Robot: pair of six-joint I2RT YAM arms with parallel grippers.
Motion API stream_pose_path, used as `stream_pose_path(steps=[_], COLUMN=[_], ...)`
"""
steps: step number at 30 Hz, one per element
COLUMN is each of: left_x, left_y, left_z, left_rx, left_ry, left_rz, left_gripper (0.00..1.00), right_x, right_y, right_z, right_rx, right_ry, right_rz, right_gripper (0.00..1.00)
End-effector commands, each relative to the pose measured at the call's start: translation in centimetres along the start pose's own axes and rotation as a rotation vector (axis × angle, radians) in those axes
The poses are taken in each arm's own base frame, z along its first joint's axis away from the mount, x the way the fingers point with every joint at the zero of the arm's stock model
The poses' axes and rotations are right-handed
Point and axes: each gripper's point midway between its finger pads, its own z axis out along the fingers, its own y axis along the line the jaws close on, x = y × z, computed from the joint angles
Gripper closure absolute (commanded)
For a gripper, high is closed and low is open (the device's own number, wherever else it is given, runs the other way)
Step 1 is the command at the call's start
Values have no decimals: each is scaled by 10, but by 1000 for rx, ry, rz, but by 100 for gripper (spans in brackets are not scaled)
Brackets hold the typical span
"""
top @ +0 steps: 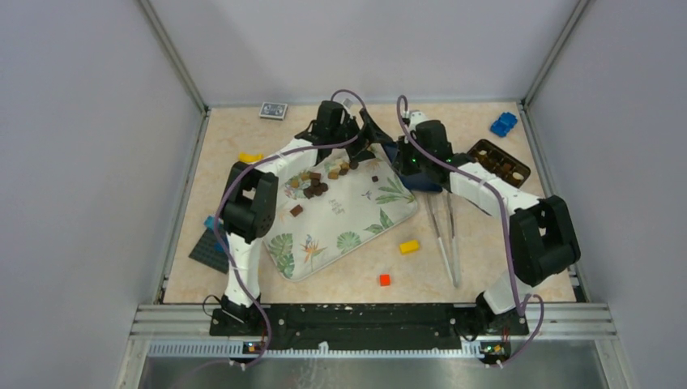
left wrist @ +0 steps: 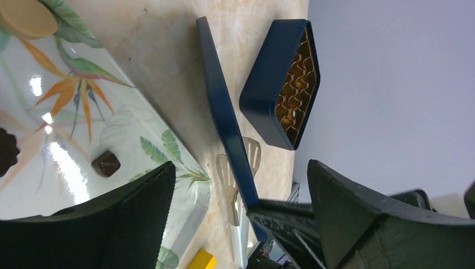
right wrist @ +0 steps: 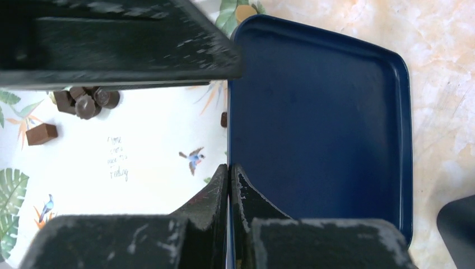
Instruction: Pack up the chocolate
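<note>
Nearest, on leaf-print tray (top: 324, 243), toward its far left corner: chocolate (top: 317, 182) heaped in a band, long axis running near-left to far-right, with one brown square (top: 296, 210) lying apart on the near side. Beyond, right gripper (right wrist: 229, 182) clenched on the rim of navy lid (right wrist: 319, 123). Farther, left gripper (left wrist: 238, 168) spread wide, grasping nothing, near the lid.

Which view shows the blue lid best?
Right wrist: the lid shows its broad face, close up. Left wrist shows the lid edge-on only; top external shows a dark patch mostly hidden by the arms.
</note>
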Motion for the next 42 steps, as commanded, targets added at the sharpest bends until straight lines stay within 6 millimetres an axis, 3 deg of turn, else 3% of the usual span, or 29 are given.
stream_pose_path(steps=[1,8,11,18,21,22,24,27,30,32,35,37,39,42], left_x=[-8,9,15,19,17,16,16,13,13,16,23,26,30,39], left_y=[-18,-15,-18,-29,-43,-49,-61,-77,-97,-107,-122,-132,-143,-153], left_z=[19,38,44,40,32,28,19,-1,-30,-51,-86,-110,-131,-146], left_rx=[50,-47,-55,-56,-20,-8,14,33,68,99,180,265,350,413], left_ry=[-24,-26,-26,-34,-40,-43,-46,-54,-41,-17,26,44,55,79], left_rz=[22,56,62,77,103,120,163,260,366,430,483,477,472,482], left_gripper=[12,28,40,100,100,100,100,100,100,100,100,100,100,100], right_x=[-26,-21,-21,-30,-41,-49,-63,-84,-90,-86,-72,-67,-65,-64], right_y=[14,18,18,24,28,30,35,30,-7,-33,-56,-56,-43,-18], right_z=[-17,-24,-29,-51,-69,-78,-99,-135,-165,-176,-186,-190,-190,-190], right_rx=[-59,-76,-77,-92,-90,-92,-95,-43,88,93,37,-27,-116,-276], right_ry=[-109,-87,-90,-120,-134,-149,-186,-264,-293,-294,-300,-305,-299,-297], right_rz=[-20,-29,-31,-44,-41,-38,-33,-32,17,90,205,266,288,281], right_gripper=[100,100,100,100,56,47,38,31,28,27,25,25,25,24])
